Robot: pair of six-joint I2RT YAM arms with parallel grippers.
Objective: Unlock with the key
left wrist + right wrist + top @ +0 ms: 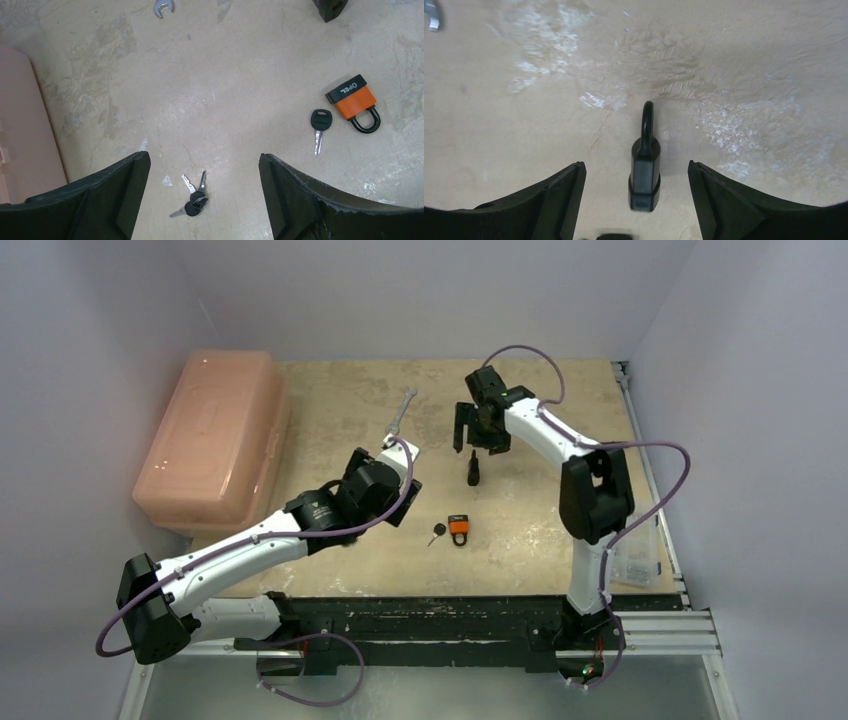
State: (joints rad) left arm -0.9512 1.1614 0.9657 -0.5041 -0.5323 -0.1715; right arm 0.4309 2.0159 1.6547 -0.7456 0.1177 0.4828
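One key (320, 122) lies beside (not touching) orange padlock (352, 100).

View from above of a worn beige table (540, 550). A translucent pink plastic lidded box (215, 435) sits at upper left, and a silver wrench (401, 410) lies at upper centre. Near the middle, a small orange padlock with a black shackle (459, 530) lies just beside a black-headed key (437, 533). Above them, a small black padlock (473, 469) lies beneath the right arm's end effector (478, 443).
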